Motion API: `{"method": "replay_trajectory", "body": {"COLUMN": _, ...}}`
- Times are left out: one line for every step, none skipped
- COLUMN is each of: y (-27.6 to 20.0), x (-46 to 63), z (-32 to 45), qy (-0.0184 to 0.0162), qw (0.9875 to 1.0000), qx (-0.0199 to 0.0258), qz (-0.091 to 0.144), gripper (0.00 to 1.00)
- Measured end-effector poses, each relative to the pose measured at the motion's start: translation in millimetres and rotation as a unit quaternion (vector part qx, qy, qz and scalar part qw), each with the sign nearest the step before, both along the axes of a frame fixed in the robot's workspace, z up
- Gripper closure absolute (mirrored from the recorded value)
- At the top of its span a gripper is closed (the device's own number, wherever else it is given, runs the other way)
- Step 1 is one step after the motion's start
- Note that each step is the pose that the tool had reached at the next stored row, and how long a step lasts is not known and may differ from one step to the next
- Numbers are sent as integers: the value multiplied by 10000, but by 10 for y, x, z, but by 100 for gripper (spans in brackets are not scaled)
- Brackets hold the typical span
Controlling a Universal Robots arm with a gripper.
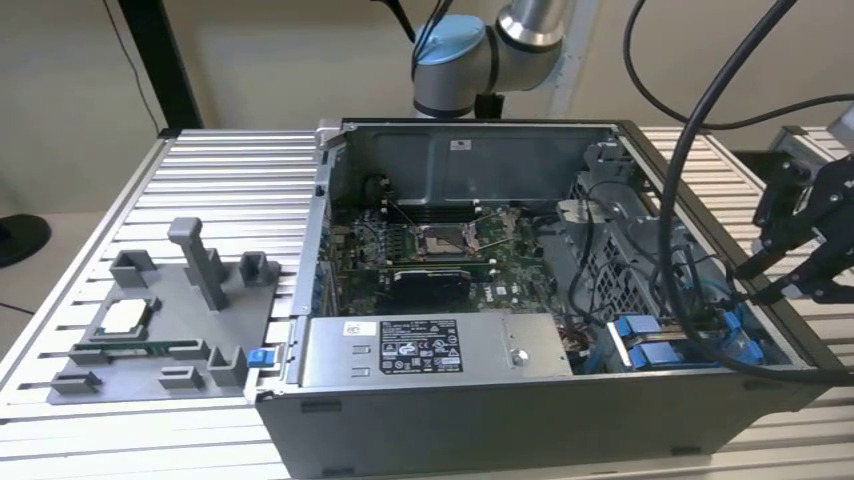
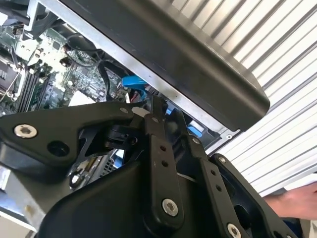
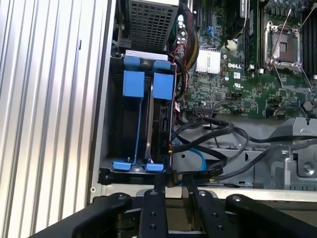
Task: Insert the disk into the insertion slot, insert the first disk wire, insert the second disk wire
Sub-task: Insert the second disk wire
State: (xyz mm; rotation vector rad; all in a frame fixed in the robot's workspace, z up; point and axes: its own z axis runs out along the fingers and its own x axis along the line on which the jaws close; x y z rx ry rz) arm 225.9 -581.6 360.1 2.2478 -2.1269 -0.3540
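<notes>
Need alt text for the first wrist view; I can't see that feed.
The gripper hangs at one end of the insertion slot, a bay with blue fittings in the open computer case, where the disk sits edge-on in its blue carrier. Black cables run from there past the motherboard; the ribbed table lies beside the case.

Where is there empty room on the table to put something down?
The ribbed table is bare behind the grey fixture tray, up to the computer case wall. It is also bare along the strip in front of the tray. Inside the case it is crowded: black cables and the gripper fill the corner by the insertion slot.
</notes>
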Motion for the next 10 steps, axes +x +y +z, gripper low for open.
{"method": "replay_trajectory", "body": {"y": -2, "x": 0, "z": -5, "qy": 0, "qw": 10000, "qx": 19, "qz": 17, "gripper": 0}}
{"method": "replay_trajectory", "body": {"y": -4, "x": 1, "z": -9, "qy": 0, "qw": 10000, "qx": 38, "qz": 32, "gripper": 0}}
{"method": "replay_trajectory", "body": {"y": -6, "x": 1, "z": -16, "qy": 0, "qw": 10000, "qx": 60, "qz": 46, "gripper": 0}}
{"method": "replay_trajectory", "body": {"y": -10, "x": 0, "z": -24, "qy": 0, "qw": 10000, "qx": 79, "qz": 57, "gripper": 0}}
{"method": "replay_trajectory", "body": {"y": -14, "x": 0, "z": -32, "qy": 0, "qw": 9999, "qx": 97, "qz": 68, "gripper": 0}}
{"method": "replay_trajectory", "body": {"y": -20, "x": 1, "z": -40, "qy": 0, "qw": 9999, "qx": 115, "qz": 77, "gripper": 0}}
{"method": "replay_trajectory", "body": {"y": -28, "x": 1, "z": -47, "qy": 0, "qw": 9999, "qx": 137, "qz": 85, "gripper": 0}}
{"method": "replay_trajectory", "body": {"y": -35, "x": 1, "z": -52, "qy": -1, "qw": 9998, "qx": 163, "qz": 91, "gripper": 0}}
{"method": "replay_trajectory", "body": {"y": -42, "x": 1, "z": -54, "qy": -1, "qw": 9997, "qx": 221, "qz": 94, "gripper": 0}}
{"method": "replay_trajectory", "body": {"y": -46, "x": 1, "z": -55, "qy": -2, "qw": 9995, "qx": 311, "qz": 94, "gripper": 0}}
